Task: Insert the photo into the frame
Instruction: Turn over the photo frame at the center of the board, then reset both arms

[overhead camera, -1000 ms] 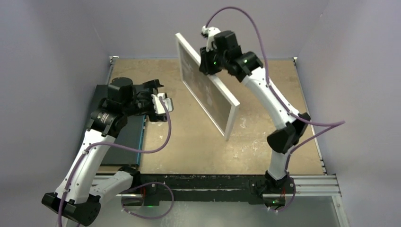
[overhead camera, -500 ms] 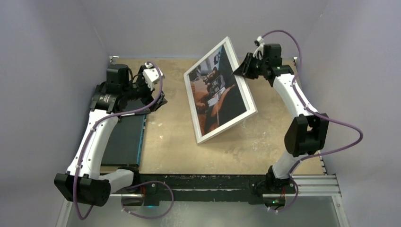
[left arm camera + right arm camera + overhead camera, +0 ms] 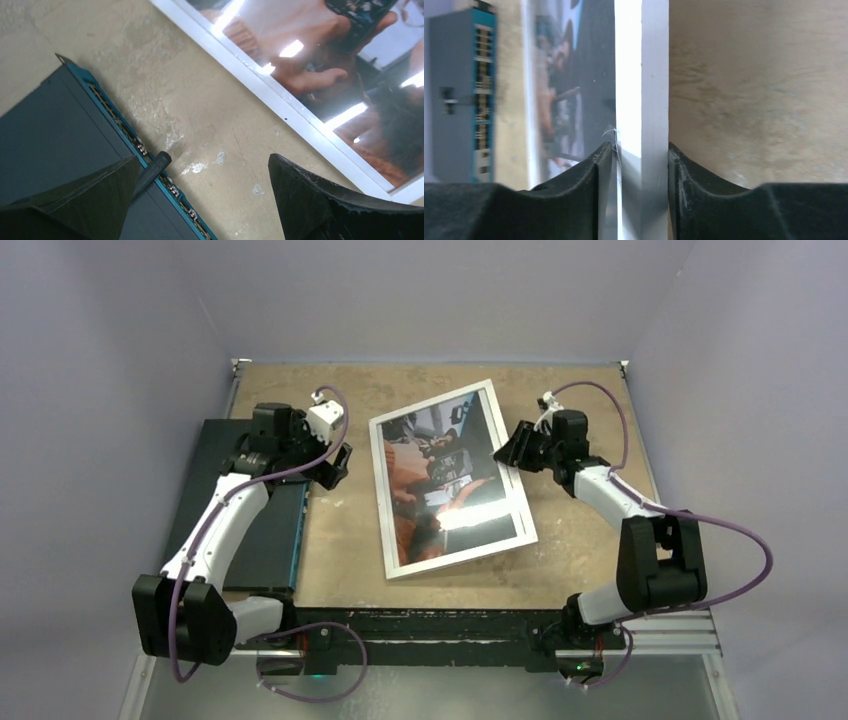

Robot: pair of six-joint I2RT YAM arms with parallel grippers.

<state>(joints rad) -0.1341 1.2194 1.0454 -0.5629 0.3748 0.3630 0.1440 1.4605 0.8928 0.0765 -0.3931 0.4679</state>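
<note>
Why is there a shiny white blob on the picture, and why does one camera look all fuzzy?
Top external view: light bounces off the glass of the frame, whitening a patch of the photo near its lower edge. Left wrist view: the same glass shows bright streaks. Right wrist view: the frame's edge is very close to the lens, so it looks blurry and washed-out white.

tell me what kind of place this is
Likely a robot lab test cell, not a home: two arms bolted to a metal rail, plain pale walls boxing in a worn tabletop, with a frame held tilted over it.
</note>
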